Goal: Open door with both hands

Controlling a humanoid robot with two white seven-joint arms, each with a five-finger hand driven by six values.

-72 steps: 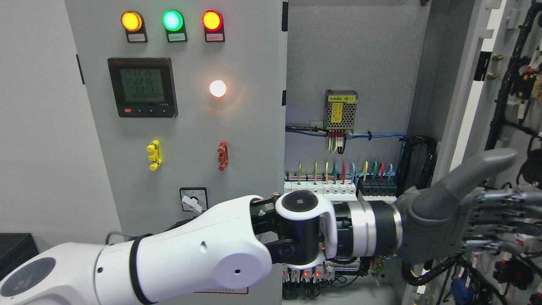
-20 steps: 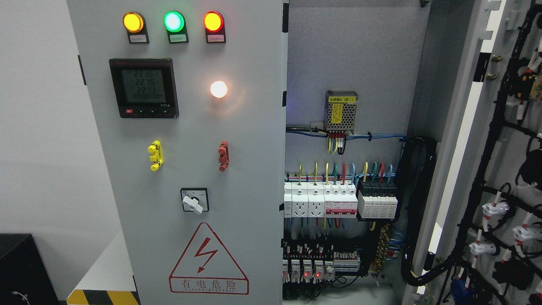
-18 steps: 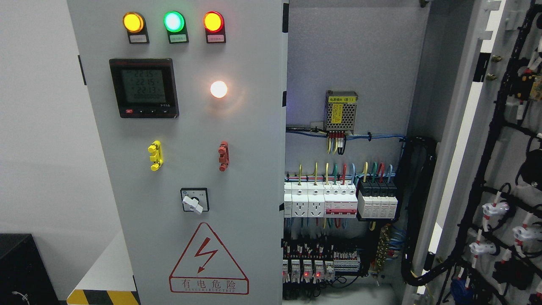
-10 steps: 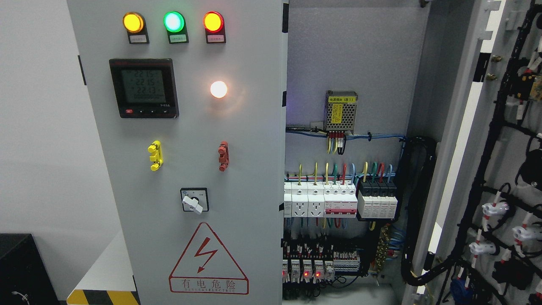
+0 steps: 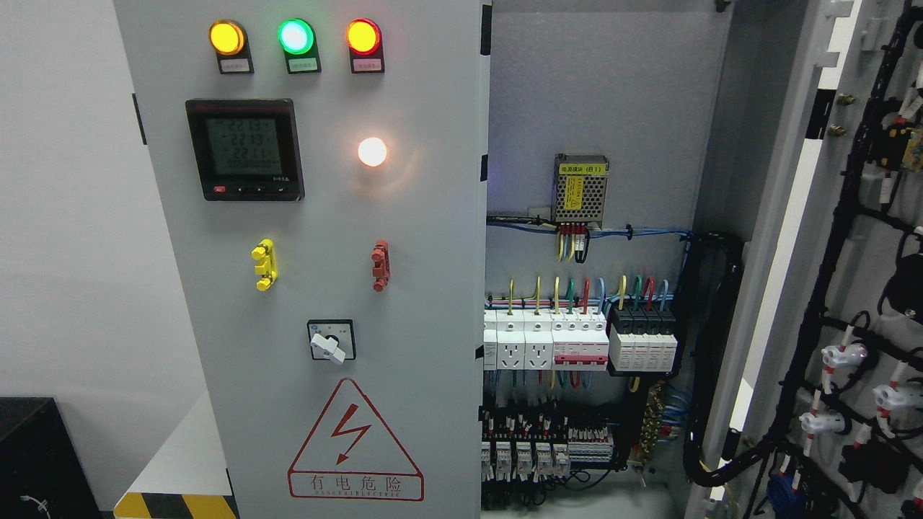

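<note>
A grey electrical cabinet fills the head view. Its left door (image 5: 317,238) hangs closed, carrying three lit lamps (image 5: 294,36), a black meter (image 5: 245,149), a white lamp (image 5: 372,151), a yellow handle (image 5: 264,264), a red handle (image 5: 380,265), a rotary switch (image 5: 331,341) and a red warning triangle (image 5: 353,443). The right door (image 5: 851,252) is swung open at the picture's right, its inner face covered in black wiring. Between the doors the interior shows a power supply (image 5: 580,189) and rows of breakers (image 5: 580,337). Neither hand nor arm is in view.
A black box (image 5: 32,454) stands at the lower left by a white wall. A yellow-black striped strip (image 5: 173,504) lies on the floor beside the cabinet base. A thick black cable bundle (image 5: 710,360) runs down the cabinet's right inner edge.
The left arm and hand that reached across to the right door 3.6 s ago have withdrawn out of view. Since then only the meter digits changed and the small red lights at the bottom relays went dark.
</note>
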